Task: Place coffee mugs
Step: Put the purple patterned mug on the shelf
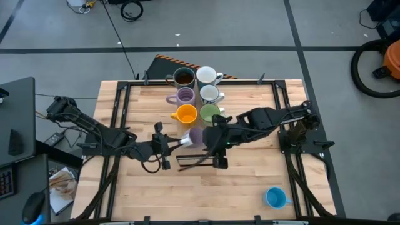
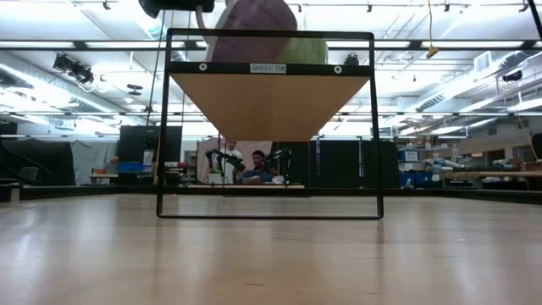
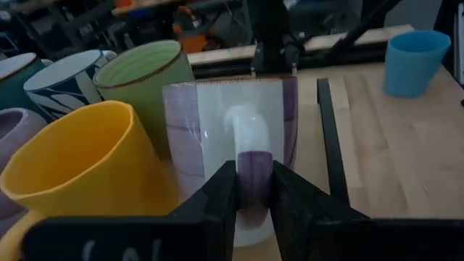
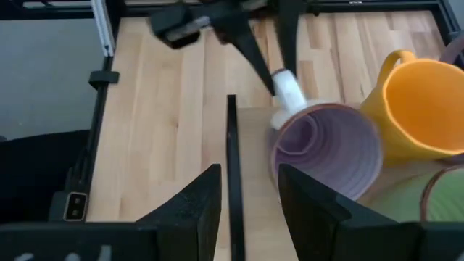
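Observation:
Seven mugs stand in two rows on a raised shelf (image 2: 269,93) at the table's far middle: dark brown (image 1: 183,77), white (image 1: 206,75), lilac (image 1: 185,95), white (image 1: 211,94), orange (image 1: 186,114), green (image 1: 209,112), and a second lilac mug (image 1: 195,135) nearest me. My left gripper (image 1: 182,141) is shut on this last mug, which also shows atop the shelf (image 2: 254,24) in the low view. My right gripper (image 1: 217,150) is open just right of it, its fingers (image 4: 205,210) on either side of a black frame bar (image 4: 232,156). A blue mug (image 1: 275,197) stands alone on the table, near right. My left gripper (image 3: 254,190) pinches the lilac mug's white-and-purple handle (image 3: 253,161) between its two fingers, which come roughly level from the table's left. The mug is tilted with its rim (image 3: 230,83) toward my right gripper, beside the orange mug (image 3: 80,163). Whether its base rests on the shelf is hidden.
The shelf is a wooden board in a black metal frame (image 2: 161,127), raised above the table. Black rails (image 1: 119,125) run along the table's left and right sides. Open wood lies in the near half of the table (image 1: 206,194). A person sits far behind the table (image 2: 257,169).

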